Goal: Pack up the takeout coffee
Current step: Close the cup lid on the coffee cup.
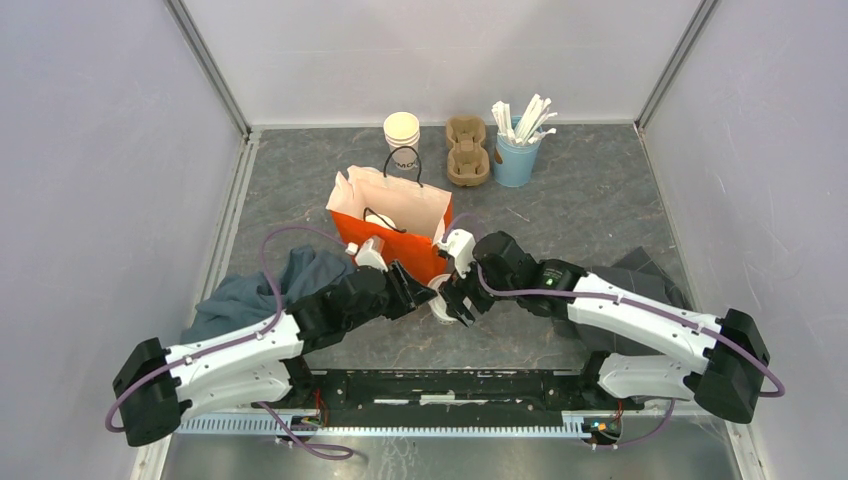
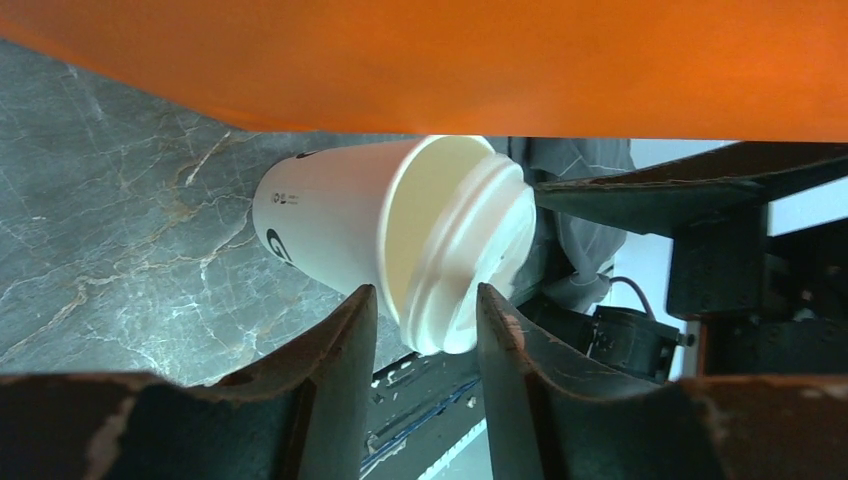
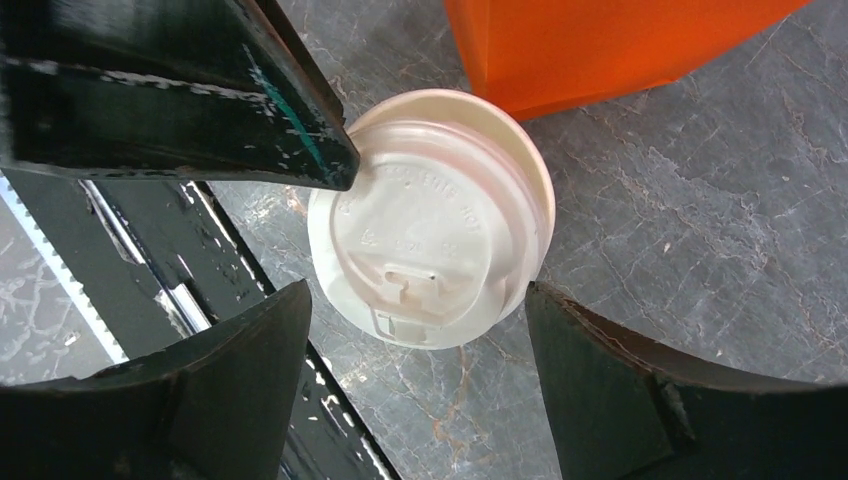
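A cream paper cup with a white sip lid, one takeout coffee (image 3: pixel 435 225), sits just in front of the orange paper bag (image 1: pixel 390 225). My left gripper (image 2: pixel 425 300) comes at it from the side and is partly open at the lid's edge, one finger (image 3: pixel 250 130) lying across the lid's top and the other under the rim. From above, my right gripper (image 3: pixel 415 300) straddles the same lid with open jaws and a gap on each side. Whether the cup rests on the table I cannot tell. Something round and white (image 1: pixel 385 218) shows inside the bag.
A stack of lidless cups (image 1: pixel 402 135), a cardboard cup carrier (image 1: pixel 467 150) and a blue cup of white sticks (image 1: pixel 517 150) stand at the back. A grey cloth (image 1: pixel 260 290) lies left of the bag, a dark cloth (image 1: pixel 640 270) under the right arm.
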`<state>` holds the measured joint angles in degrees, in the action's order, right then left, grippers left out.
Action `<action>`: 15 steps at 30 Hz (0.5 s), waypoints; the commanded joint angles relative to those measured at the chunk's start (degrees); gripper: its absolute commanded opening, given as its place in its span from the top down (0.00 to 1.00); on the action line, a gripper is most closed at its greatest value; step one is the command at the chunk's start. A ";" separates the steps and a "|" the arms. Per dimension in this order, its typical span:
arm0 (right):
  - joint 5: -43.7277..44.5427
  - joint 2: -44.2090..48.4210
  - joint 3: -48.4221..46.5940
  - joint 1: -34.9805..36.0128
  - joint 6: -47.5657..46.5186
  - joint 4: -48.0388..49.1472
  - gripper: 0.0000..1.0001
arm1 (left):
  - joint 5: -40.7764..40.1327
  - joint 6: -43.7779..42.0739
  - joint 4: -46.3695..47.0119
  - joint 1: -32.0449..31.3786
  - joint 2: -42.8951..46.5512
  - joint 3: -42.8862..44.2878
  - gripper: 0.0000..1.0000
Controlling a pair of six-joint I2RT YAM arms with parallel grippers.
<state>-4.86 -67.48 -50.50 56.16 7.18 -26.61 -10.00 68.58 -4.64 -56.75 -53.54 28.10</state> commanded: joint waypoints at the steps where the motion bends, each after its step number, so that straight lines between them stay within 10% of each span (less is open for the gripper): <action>1: 0.91 0.70 1.72 0.24 -0.20 4.98 0.16 | -1.65 1.71 1.30 -0.20 3.00 -0.13 0.50; 15: 1.88 -1.63 0.12 0.25 2.09 7.74 0.29 | 0.16 0.45 3.31 -0.20 0.11 -0.06 0.43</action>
<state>-3.42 -68.36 -48.03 56.16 8.21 -21.30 -10.02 69.34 -4.08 -56.75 -52.05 26.46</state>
